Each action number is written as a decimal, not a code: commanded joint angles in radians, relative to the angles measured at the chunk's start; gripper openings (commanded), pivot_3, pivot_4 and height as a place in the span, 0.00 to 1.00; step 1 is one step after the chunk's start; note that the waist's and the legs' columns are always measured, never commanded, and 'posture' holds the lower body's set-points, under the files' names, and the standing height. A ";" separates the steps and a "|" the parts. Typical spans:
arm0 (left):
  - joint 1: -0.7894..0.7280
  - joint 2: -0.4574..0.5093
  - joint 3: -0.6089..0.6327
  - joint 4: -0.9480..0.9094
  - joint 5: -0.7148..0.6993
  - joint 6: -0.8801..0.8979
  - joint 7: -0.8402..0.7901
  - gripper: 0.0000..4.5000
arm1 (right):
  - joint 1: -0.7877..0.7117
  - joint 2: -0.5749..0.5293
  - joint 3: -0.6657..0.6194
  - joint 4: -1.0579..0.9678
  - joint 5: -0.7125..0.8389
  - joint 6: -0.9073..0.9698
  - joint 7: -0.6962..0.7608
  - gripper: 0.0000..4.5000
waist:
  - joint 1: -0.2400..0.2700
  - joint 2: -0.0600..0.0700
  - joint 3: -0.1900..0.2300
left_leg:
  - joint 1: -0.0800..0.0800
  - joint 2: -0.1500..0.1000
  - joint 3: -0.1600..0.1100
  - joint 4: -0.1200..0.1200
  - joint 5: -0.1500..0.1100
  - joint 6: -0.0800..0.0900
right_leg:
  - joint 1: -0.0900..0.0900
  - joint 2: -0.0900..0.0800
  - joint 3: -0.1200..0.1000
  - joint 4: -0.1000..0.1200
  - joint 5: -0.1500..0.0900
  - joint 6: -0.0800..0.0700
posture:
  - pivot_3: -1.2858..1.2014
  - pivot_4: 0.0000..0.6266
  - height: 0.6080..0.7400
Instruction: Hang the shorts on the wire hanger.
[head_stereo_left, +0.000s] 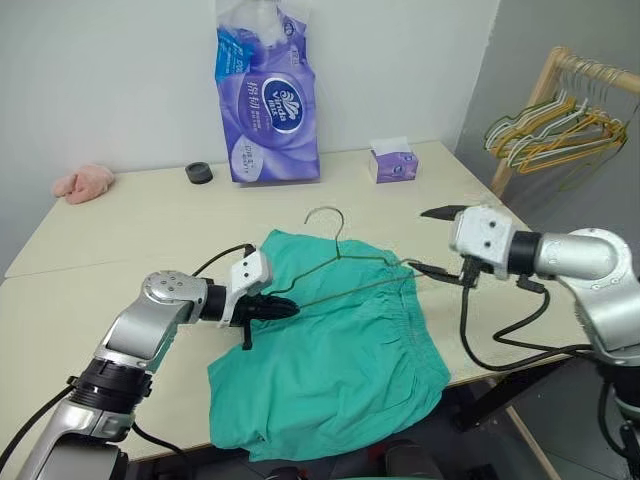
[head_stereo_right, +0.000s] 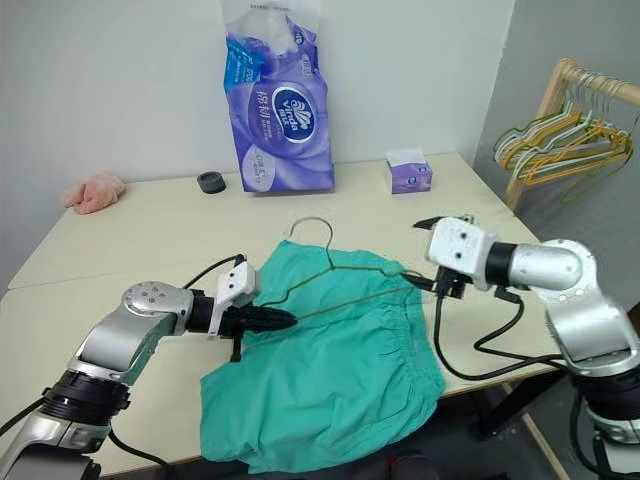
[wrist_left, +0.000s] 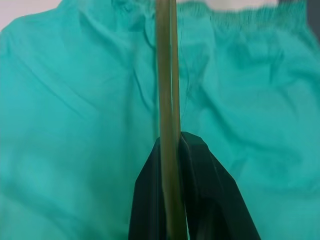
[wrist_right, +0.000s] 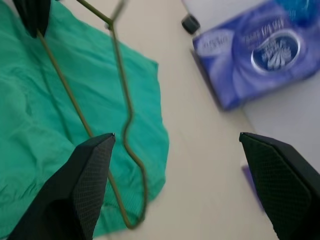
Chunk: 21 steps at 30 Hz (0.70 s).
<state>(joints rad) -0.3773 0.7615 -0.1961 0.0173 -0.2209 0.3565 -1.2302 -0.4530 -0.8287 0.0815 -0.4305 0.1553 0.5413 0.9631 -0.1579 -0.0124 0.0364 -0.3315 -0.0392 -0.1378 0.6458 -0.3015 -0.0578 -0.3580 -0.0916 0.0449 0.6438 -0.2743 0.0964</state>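
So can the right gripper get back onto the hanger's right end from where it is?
Probably yes: the right gripper is open beside that corner of the wire hanger, nothing between them. The left gripper pinches the opposite end.

Both eye views look forward and down over the tabletop (head_stereo_left: 120, 250) toward the wall. The left wrist view sits very close above the shorts (wrist_left: 75, 125); the right wrist view shares them from farther back.
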 joint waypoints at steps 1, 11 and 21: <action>-0.031 -0.010 -0.013 -0.011 0.022 -0.055 -0.001 0.00 | -0.039 -0.017 0.030 -0.055 0.048 0.109 0.029 0.90 | -0.001 0.001 0.000 | 0.000 0.000 0.001 0.000 0.000 0.000 | 0.000 0.000 0.000 0.000 0.000 0.000 | 0.43 0.00 1.00; -0.063 -0.035 -0.019 -0.041 0.025 -0.064 0.001 0.00 | -0.137 -0.024 0.263 0.024 -0.024 0.192 0.082 0.90 | -0.009 0.000 0.001 | -0.001 0.000 0.000 0.000 0.000 0.000 | -0.001 0.000 0.000 0.000 0.000 0.000 | 0.43 0.00 1.00; -0.051 -0.032 -0.029 -0.068 0.031 -0.070 -0.006 0.00 | -0.189 0.003 0.376 0.132 -0.085 0.169 0.127 0.50 | -0.010 0.000 0.001 | -0.001 0.000 -0.001 0.000 0.000 0.000 | -0.001 0.000 0.000 0.000 0.000 0.000 | 0.44 0.00 1.00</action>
<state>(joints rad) -0.4206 0.7232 -0.2304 -0.0115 -0.1897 0.2983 -1.2338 -0.6154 -0.8294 0.4561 -0.2959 0.0881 0.7254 1.0802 -0.1674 -0.0120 0.0374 -0.3322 -0.0392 -0.1390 0.6460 -0.3017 -0.0575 -0.3588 -0.0917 0.0446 0.6435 -0.2745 0.0968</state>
